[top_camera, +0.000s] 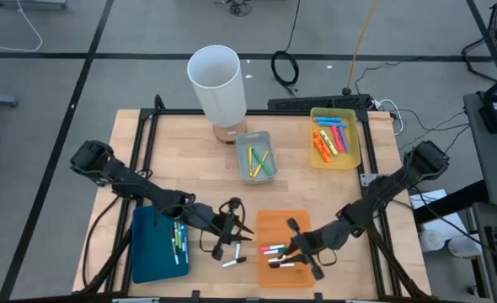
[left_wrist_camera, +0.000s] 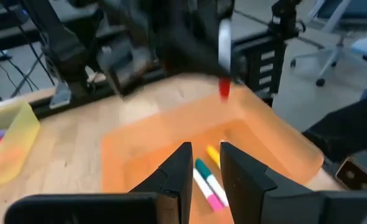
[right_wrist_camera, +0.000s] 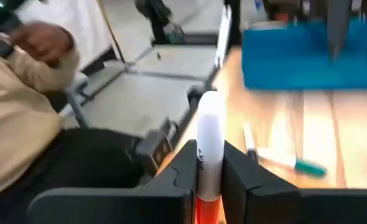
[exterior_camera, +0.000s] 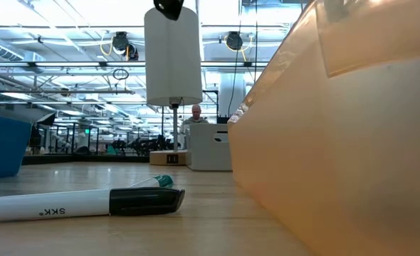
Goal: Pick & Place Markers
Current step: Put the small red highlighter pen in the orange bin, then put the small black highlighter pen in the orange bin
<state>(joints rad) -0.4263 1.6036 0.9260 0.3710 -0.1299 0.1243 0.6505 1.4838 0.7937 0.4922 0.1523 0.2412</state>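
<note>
Now we have the right tool (right_wrist_camera: 207, 163) closed on a white marker (right_wrist_camera: 208, 134) with a red cap, holding it upright above the orange tray (top_camera: 265, 227) at the near edge of the desk (top_camera: 189, 143). The left wrist view shows that marker hanging cap-down over the tray, so we judge this to be the carry or drop step for a marker bound for the orange tray. Several other markers (top_camera: 275, 250) already lie in that tray.

Beside it, our left tool (top_camera: 230, 236) hangs over the bare wood between the orange tray and the blue tray (top_camera: 152, 244). Its fingers (left_wrist_camera: 177, 171) stand a narrow gap apart and we see nothing between them. Just under it, loose markers (top_camera: 233, 259) lie on the desk; the low view shows one white with a black cap and a green-capped one behind it. The blue tray holds a few markers too.

Farther back sit a grey tray (top_camera: 255, 156) with yellow and green markers, a yellow tray (top_camera: 316, 114) with orange and pink ones, and a tall white cylinder (top_camera: 216, 80).

Next, as we judge it, the right tool should lower the marker close to the tray floor and let go, while the left tool needs to open wider and settle over one loose marker without nudging the other.
</note>
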